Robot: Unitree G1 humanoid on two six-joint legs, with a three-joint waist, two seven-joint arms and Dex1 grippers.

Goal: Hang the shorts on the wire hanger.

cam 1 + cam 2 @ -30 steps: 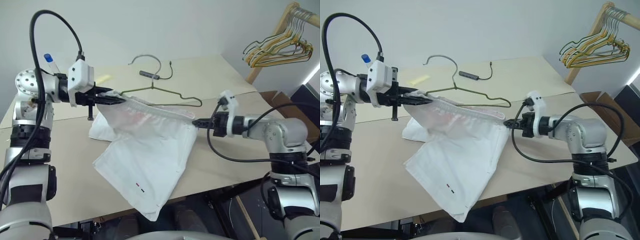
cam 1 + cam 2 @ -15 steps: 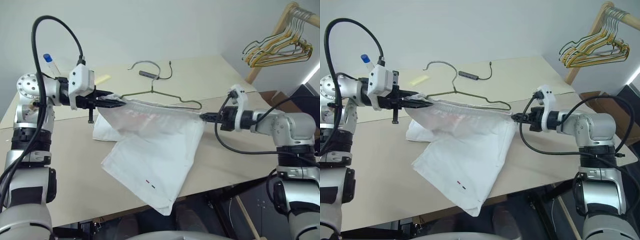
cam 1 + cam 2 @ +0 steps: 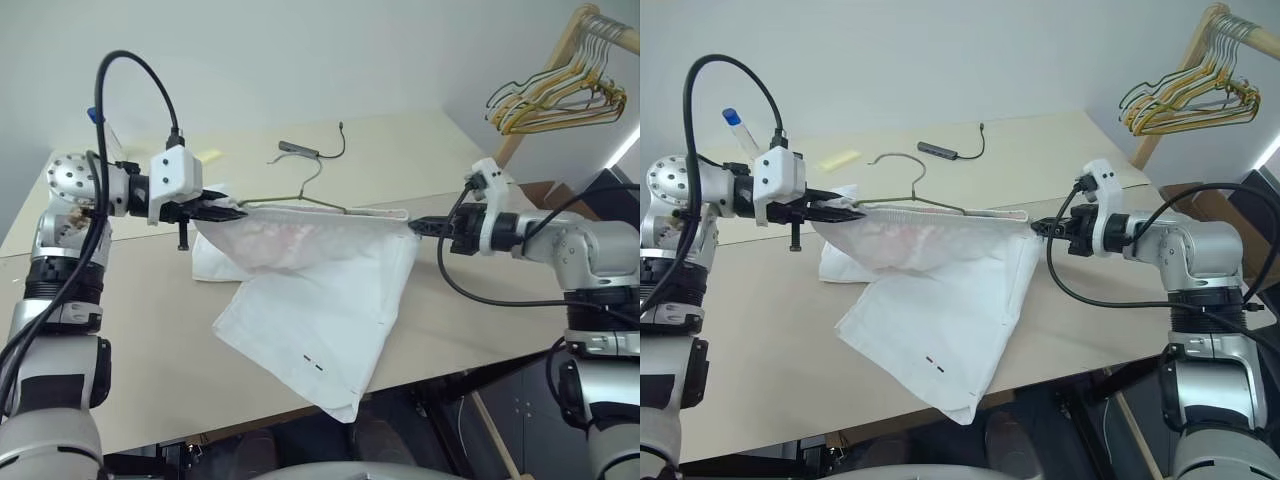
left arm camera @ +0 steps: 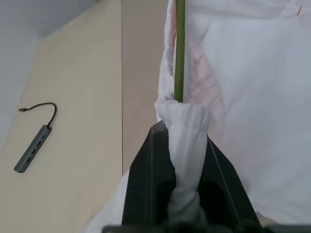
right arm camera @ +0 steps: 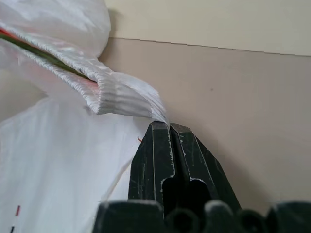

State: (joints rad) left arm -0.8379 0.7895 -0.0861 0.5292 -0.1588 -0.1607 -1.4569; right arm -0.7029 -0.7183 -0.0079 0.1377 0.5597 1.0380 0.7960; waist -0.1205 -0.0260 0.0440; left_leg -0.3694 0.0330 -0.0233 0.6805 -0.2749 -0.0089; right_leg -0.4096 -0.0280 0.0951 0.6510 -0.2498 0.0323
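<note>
Shorts (image 3: pixel 318 290) stretched taut above beige worktop (image 3: pixel 150 330) between both arms, waistband pulled straight, legs draping down, one reaching near front edge. Left gripper (image 3: pixel 228 211) fingers clamped on bunched waistband end; right gripper (image 3: pixel 418 226) fingers pressed closed at opposite waistband corner, apparently pinching fabric edge. Wire hanger (image 3: pixel 300 195) lies along waistband, hook rising behind. USB hub with cable (image 3: pixel 300 149) and yellow slip (image 3: pixel 838 159) farther back. Bunch of hangers (image 3: pixel 555 95) on wooden rack at right, well apart. Grey wall behind.
</note>
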